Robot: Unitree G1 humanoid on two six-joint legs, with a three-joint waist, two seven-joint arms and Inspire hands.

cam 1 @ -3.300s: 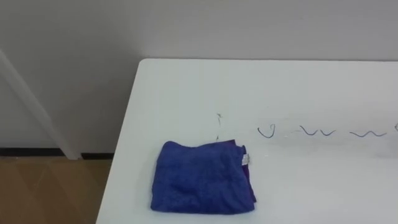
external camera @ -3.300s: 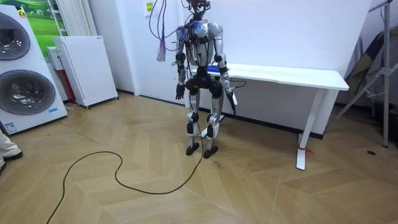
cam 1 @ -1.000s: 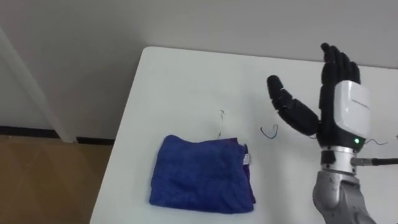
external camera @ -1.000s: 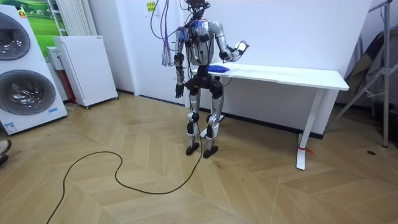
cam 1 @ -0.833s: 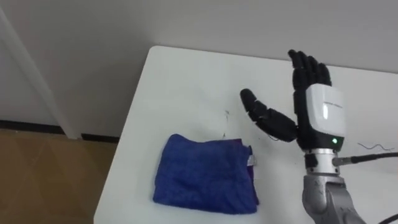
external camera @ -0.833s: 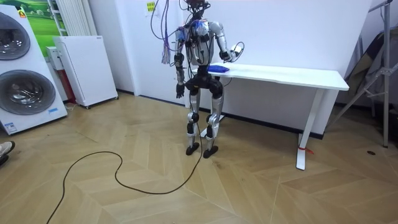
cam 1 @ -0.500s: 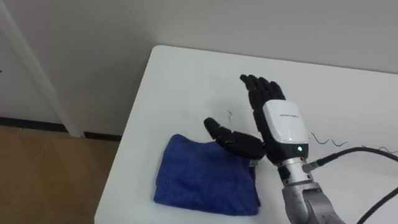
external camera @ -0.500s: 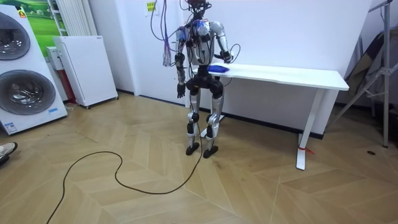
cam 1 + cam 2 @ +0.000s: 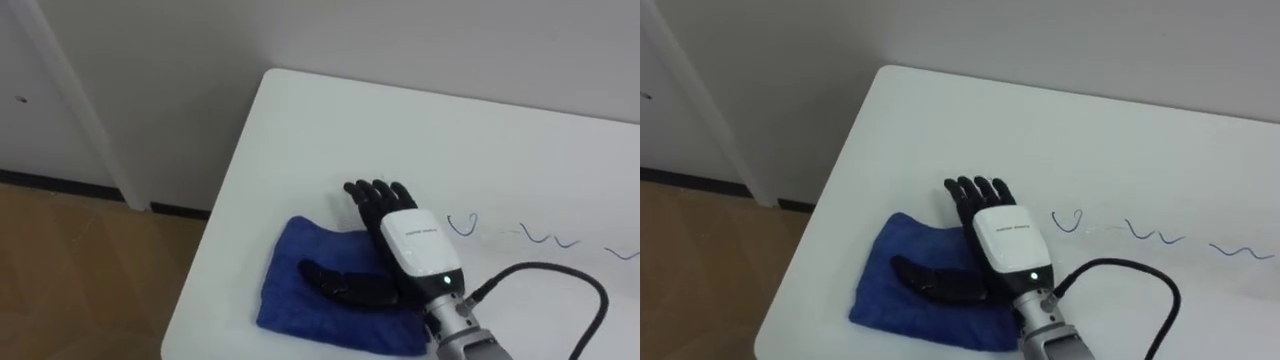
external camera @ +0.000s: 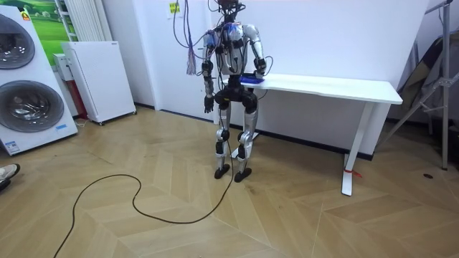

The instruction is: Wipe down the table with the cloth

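Contact with the folded blue microfibre cloth [image 9: 288,285] comes first: the right hand [image 9: 412,245] is coming down over it, fingers spread, near the left edge of the white tabletop [image 9: 330,130]. Next, I judge, it must press and sweep toward the blue pen squiggles [image 9: 540,237]

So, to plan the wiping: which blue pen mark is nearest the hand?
The U-shaped loop, the leftmost mark, just beside the right hand; the wavy squiggles lie farther to the robot's right.

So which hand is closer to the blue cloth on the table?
Right. The right hand is coming down over the blue cloth, fingers straight and thumb spread. The left hand hangs down at the robot's side, well away from the cloth.
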